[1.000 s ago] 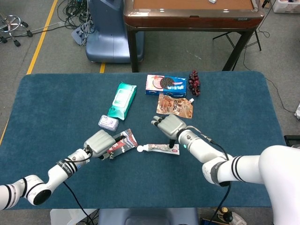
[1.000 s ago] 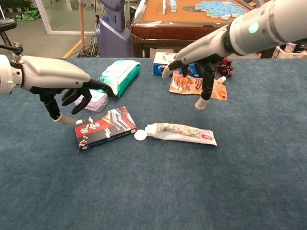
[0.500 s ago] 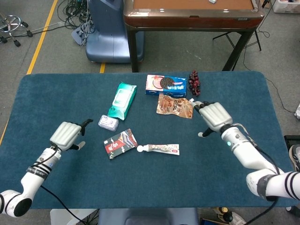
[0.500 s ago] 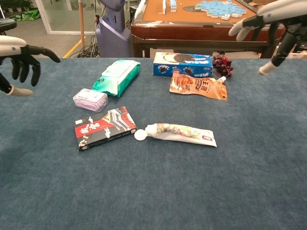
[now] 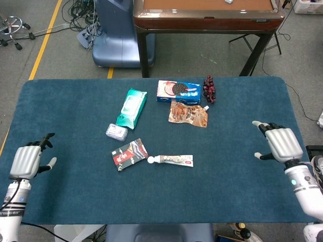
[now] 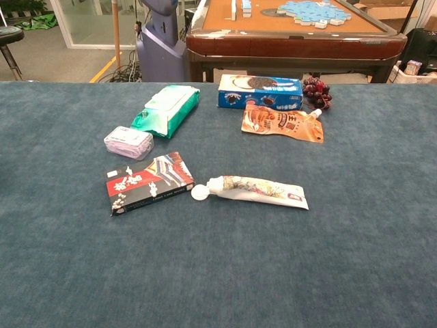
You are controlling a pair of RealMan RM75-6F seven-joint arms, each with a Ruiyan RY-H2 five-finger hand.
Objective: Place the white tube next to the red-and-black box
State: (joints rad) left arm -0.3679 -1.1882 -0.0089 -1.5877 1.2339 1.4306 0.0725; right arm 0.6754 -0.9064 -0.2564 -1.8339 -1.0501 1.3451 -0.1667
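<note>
Beside the red-and-black box (image 6: pixel 149 182), white tube (image 6: pixel 257 190) lying crosswise; cap toward box

Green wipes pack (image 6: pixel 166 109), small lilac packet (image 6: pixel 128 142), blue cookie box (image 6: pixel 260 91), orange spouted pouch (image 6: pixel 281 123), dark red berry cluster (image 6: pixel 317 92).

Blue-cloth table (image 5: pixel 237 171) carries: white tube (image 5: pixel 171 160) cap-to-corner with red-and-black box (image 5: pixel 129 154) — plus purple packet (image 5: pixel 116 132), green wipes pack (image 5: pixel 132 107), blue cookie box (image 5: pixel 178 91), orange pouch (image 5: pixel 187 114), dark berry cluster (image 5: pixel 209 88).
</note>
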